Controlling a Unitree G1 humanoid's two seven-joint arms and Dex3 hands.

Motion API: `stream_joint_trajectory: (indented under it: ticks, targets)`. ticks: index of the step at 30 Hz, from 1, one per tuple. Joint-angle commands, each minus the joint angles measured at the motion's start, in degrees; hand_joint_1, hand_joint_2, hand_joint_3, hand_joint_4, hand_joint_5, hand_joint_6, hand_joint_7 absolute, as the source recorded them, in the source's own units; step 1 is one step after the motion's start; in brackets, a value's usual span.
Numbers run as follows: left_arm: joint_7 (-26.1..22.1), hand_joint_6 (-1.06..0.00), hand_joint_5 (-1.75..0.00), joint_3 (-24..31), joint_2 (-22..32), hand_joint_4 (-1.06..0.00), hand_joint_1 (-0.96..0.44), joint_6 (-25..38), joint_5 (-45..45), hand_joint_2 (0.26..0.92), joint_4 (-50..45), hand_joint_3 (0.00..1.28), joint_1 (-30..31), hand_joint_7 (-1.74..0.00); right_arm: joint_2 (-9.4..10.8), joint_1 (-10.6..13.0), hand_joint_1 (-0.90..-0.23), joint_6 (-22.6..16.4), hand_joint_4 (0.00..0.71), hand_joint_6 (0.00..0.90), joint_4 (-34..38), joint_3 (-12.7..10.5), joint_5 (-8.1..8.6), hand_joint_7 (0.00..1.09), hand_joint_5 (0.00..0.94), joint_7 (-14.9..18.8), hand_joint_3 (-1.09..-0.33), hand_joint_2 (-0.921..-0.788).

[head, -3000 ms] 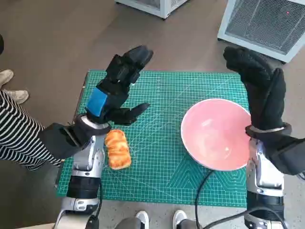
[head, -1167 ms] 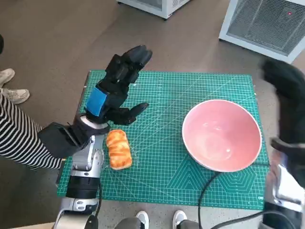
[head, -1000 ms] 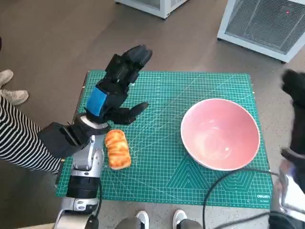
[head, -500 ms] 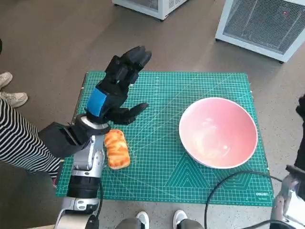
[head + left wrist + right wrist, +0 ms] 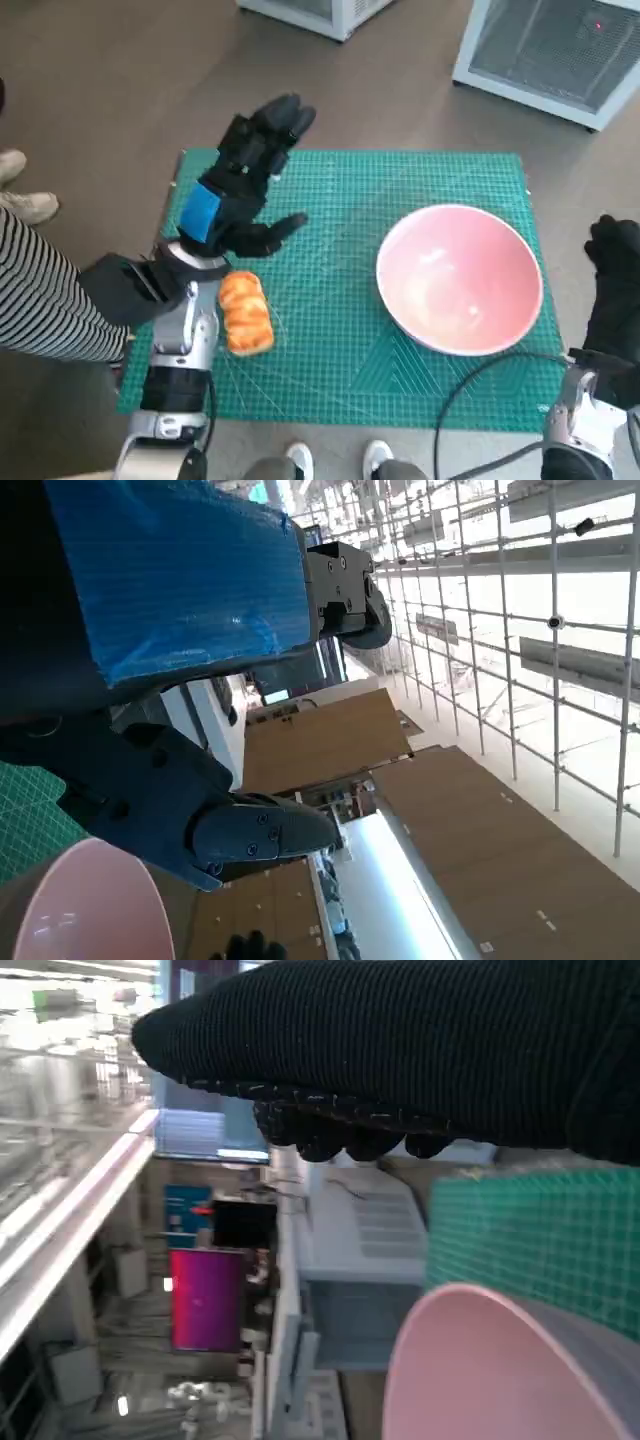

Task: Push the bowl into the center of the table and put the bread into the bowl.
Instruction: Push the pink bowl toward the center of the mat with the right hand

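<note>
— Where's the bread point(image 5: 246, 313), and how does it lie?
— On the green cutting mat point(image 5: 350, 260) covering the table, left side, long axis running near to far, beside the left forearm.
— The bowl point(image 5: 460, 279)?
— Pink, upright, right of centre.
— The hands?
— Left hand point(image 5: 246, 180) raised, fingers spread, holding nothing. Right hand point(image 5: 615, 290) off the mat's right edge; its fingers can't be made out.

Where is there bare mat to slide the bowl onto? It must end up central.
Bare green mat lies between the pink bowl and the left hand, and along the far edge. Crowded: the bread by the left forearm, and the cable at the near right corner.
</note>
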Motion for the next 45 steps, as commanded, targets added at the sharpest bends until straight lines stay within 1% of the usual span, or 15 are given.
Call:
stream_joint_trajectory:
  ticks: [1, 2, 4, 5, 8, 11, 14, 20, 23, 27, 31, 37, 45]
  targets:
    - [-0.3, 0.0, -0.29, 0.4, 0.4, -0.01, -0.42, -0.2, -0.5, 0.79, 0.3, 0.41, -0.8, -0.54, 0.4, -0.3, -0.633, -1.1, 0.096, 0.029, 3.1, 0.2, -0.3, 0.44, 0.005, 0.1, -0.782, -0.921]
    - [-0.5, 0.0, -0.29, 0.5, 0.6, -0.01, -0.42, 0.0, -0.8, 0.79, 0.1, 0.41, -0.7, -0.54, 1.0, -1.8, -0.633, -0.5, 0.096, 0.03, 5.9, 0.5, -0.38, 0.44, 0.005, 0.2, -0.782, -0.921]
    - [-1.0, 0.0, -0.29, 0.8, 0.8, -0.01, -0.42, 0.5, -1.5, 0.793, -0.6, 0.4, -0.3, -0.53, 2.2, -4.8, -0.621, 1.0, 0.096, 0.034, 11.1, 0.8, 0.01, 0.44, 0.004, 1.0, -0.801, -0.921]
    - [-1.2, 0.0, -0.29, 0.8, 0.9, -0.02, -0.41, 0.6, -1.7, 0.794, -0.8, 0.4, -0.1, -0.53, 2.5, -5.7, -0.619, 1.3, 0.094, 0.035, 12.9, 0.8, 0.22, 0.44, 0.003, 1.4, -0.808, -0.921]
    - [-1.3, 0.0, -0.29, 0.9, 1.0, -0.02, -0.41, 1.0, -1.8, 0.798, -1.4, 0.39, 0.2, -0.52, 3.1, -7.7, -0.618, 1.8, 0.09, 0.037, 16.3, 0.6, 0.76, 0.44, 0.001, 2.4, -0.816, -0.921]
    - [-1.4, 0.0, -0.28, 1.0, 1.1, -0.02, -0.4, 1.4, -1.9, 0.8, -1.9, 0.38, 0.4, -0.52, 3.7, -9.0, -0.614, 2.0, 0.088, 0.038, 18.2, 0.4, 1.0, 0.44, 0.0, 3.1, -0.819, -0.921]
    - [-1.6, 0.0, -0.26, 1.2, 1.5, -0.03, -0.4, 1.8, -2.2, 0.814, -2.0, 0.35, 0.5, -0.51, 4.9, -10.5, -0.603, 2.8, 0.087, 0.038, 19.5, 0.2, 1.58, 0.43, 0.0, 4.1, -0.823, -0.921]
    - [-1.8, 0.0, -0.22, 1.6, 2.2, -0.05, -0.4, 2.4, -2.6, 0.847, -2.4, 0.29, 0.9, -0.51, 7.2, -12.5, -0.596, 3.3, 0.079, 0.034, 19.9, 0.0, 2.39, 0.43, 0.0, 5.7, -0.825, -0.921]
    - [-1.7, 0.0, -0.18, 1.7, 2.6, -0.07, -0.39, 2.6, -2.7, 0.868, -2.5, 0.25, 1.0, -0.51, 8.1, -13.4, -0.609, 3.6, 0.073, 0.03, 20.0, -0.1, 2.88, 0.42, 0.0, 6.7, -0.82, -0.921]
    - [-1.5, 0.0, -0.17, 1.8, 3.0, -0.08, -0.39, 2.7, -2.6, 0.875, -2.6, 0.23, 1.2, -0.5, 9.2, -14.5, -0.618, 4.0, 0.069, 0.03, 20.0, -0.1, 3.54, 0.42, 0.0, 7.8, -0.817, -0.921]
    - [-1.3, 0.0, -0.14, 1.9, 3.4, -0.1, -0.4, 2.8, -2.4, 0.895, -3.0, 0.19, 1.5, -0.5, 10.0, -15.5, -0.617, 4.2, 0.064, 0.029, 20.2, -0.1, 3.65, 0.42, 0.0, 8.5, -0.815, -0.921]
    - [-0.9, 0.0, -0.13, 2.1, 3.8, -0.11, -0.4, 2.9, -2.2, 0.904, -3.2, 0.17, 1.9, -0.51, 11.1, -16.8, -0.608, 4.8, 0.063, 0.028, 20.6, -0.1, 3.47, 0.41, 0.001, 9.1, -0.819, -0.921]
    - [0.1, 0.0, -0.1, 2.0, 4.2, -0.13, -0.4, 3.2, -1.7, 0.919, -4.1, 0.14, 2.5, -0.52, 12.3, -18.6, -0.592, 6.0, 0.069, 0.026, 21.4, 0.3, 3.09, 0.41, 0.003, 9.2, -0.845, -0.921]
